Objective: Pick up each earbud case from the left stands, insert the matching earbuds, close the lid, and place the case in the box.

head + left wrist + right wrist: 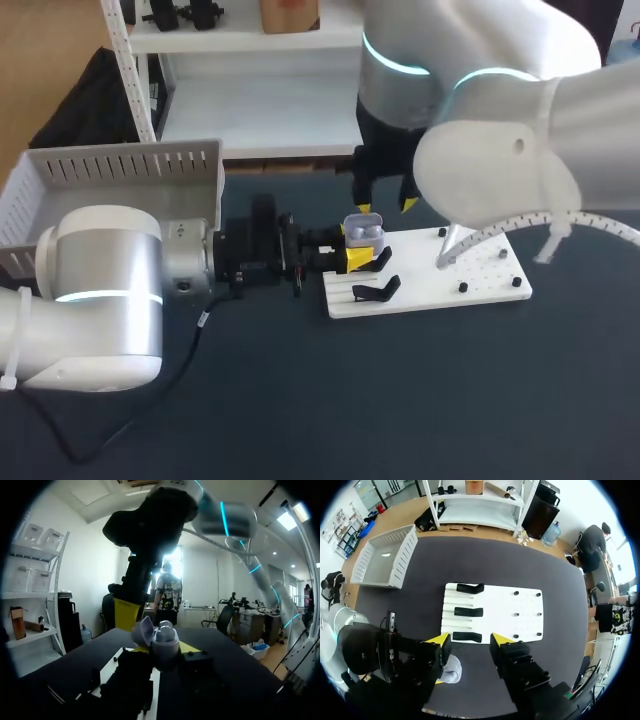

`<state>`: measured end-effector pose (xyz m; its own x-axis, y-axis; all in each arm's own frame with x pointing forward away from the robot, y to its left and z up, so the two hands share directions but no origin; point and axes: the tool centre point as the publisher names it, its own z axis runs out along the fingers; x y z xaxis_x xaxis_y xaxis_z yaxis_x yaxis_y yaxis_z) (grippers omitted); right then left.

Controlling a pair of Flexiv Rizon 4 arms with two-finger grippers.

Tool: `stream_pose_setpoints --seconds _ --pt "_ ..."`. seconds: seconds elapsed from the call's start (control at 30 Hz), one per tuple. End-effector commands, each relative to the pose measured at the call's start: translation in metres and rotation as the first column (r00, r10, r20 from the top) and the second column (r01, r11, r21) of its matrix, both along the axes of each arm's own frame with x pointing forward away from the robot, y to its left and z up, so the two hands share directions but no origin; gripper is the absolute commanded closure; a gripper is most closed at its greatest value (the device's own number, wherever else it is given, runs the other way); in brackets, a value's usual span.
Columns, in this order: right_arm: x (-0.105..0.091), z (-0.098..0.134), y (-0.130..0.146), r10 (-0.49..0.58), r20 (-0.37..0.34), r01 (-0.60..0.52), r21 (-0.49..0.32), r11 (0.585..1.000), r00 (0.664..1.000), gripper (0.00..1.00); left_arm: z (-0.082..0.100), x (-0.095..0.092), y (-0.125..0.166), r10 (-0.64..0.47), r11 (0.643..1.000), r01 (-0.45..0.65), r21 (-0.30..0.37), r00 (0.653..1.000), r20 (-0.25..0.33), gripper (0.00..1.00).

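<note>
**Open case gripped by the left pincer near the stand board**

Head view: the left pincer point(350, 255) is clenched on the earbud case point(363, 230), lid up, near the left end of the white stand board point(450, 275). The right pincer point(386, 207) hangs just above it, fingers spread. The box point(120, 165) sits at the far left of the tabletop point(420, 400).

Left wrist view: the case stands between the yellow tips, its lid tilted open.

Right wrist view: three black stands point(468, 611) lie on the board beneath the parted tips. The case sits just off the board's edge.
</note>
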<state>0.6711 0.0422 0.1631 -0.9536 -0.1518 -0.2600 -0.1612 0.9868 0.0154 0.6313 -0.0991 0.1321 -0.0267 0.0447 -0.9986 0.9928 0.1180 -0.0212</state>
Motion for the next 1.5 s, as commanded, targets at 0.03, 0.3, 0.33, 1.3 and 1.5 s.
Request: stream_pose_setpoints --seconds 0.03,0.3,0.33,1.3,1.5 --pt "-0.017 0.002 -0.004 -0.001 0.018 0.0 0.009 1.0 1.0 0.5 0.0 -0.001 0.0 0.005 1.0 -0.005 -0.002 1.0 0.001 1.0" --pt "-0.033 0.008 -0.002 0.01 0.04 -0.011 0.024 1.0 0.999 0.47 0.0 -0.001 0.0 0.005 1.0 -0.005 -0.002 1.0 0.001 1.0" --pt "-0.035 0.012 -0.003 0.006 0.053 -0.007 0.029 1.0 0.999 0.47 0.0 -0.001 0.0 0.005 1.0 -0.005 -0.002 1.0 0.001 1.0" --pt "-0.153 0.012 -0.097 -0.132 0.089 0.108 0.238 0.965 0.987 0.21 0.035 0.012 0.078 0.03 0.996 -0.037 0.087 0.996 0.079 1.0" --pt "-0.151 0.007 -0.097 -0.12 0.065 0.101 0.24 0.965 0.991 0.0 0.051 0.025 0.142 0.108 0.972 -0.126 0.198 0.989 0.096 1.0"
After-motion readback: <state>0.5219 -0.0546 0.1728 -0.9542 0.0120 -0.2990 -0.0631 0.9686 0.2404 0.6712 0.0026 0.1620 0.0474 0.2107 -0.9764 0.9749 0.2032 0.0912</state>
